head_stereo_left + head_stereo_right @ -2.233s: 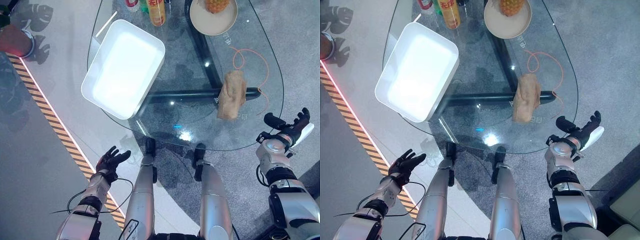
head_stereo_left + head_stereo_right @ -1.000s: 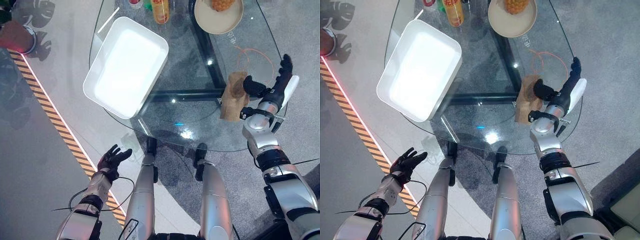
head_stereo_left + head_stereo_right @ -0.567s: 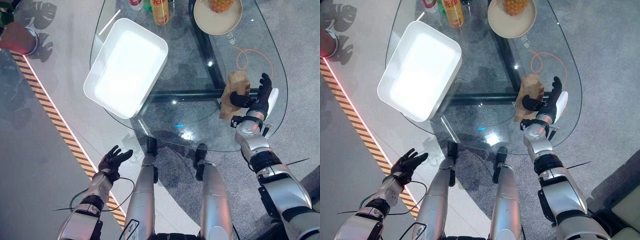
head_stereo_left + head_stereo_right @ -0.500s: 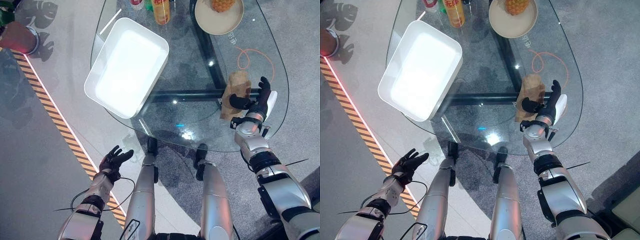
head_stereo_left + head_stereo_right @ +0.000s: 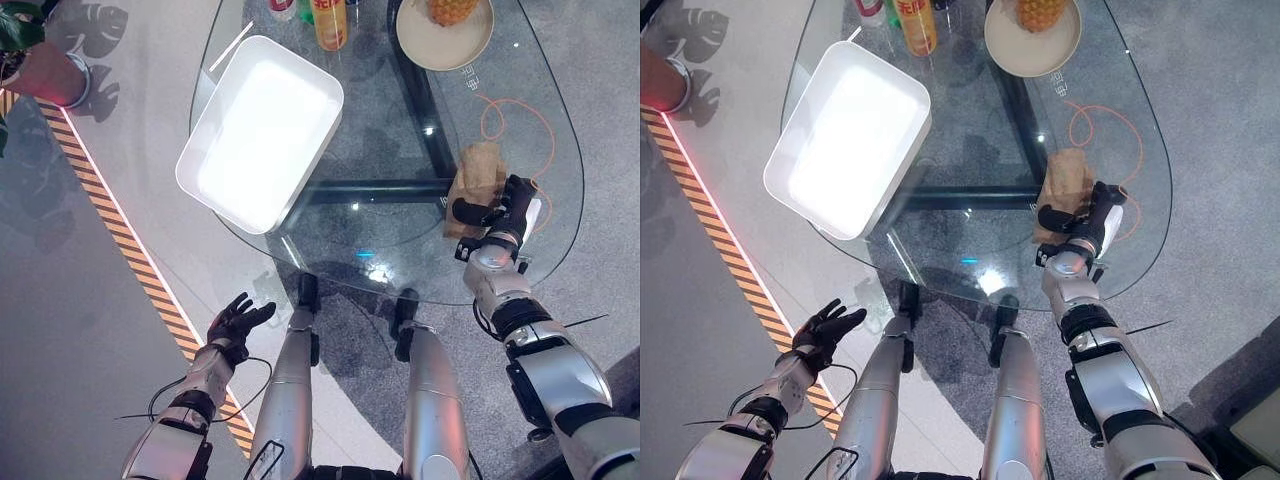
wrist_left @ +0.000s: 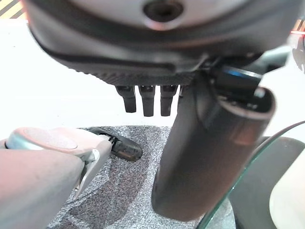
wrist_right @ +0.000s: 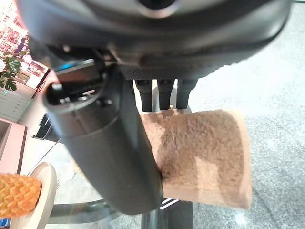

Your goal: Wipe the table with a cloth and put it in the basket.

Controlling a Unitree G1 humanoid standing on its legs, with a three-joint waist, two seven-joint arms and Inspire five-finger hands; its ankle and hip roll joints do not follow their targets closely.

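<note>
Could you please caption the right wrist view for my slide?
Right hand over the folded brown cloth on the glass table, thumb against it.

The right hand, seen off the bench's near right edge with fingers spread 2.2 s ago, has been brought in over the glass bench and lowered onto the near end of the cloth. A second ago it was raised beside the cloth with fingers stretched upward; now the thumb is laid across the cloth's near end and the fingers are pointed down at its right side. The cloth has not been shifted. The whole scene has been displaced slightly by camera motion.
</note>
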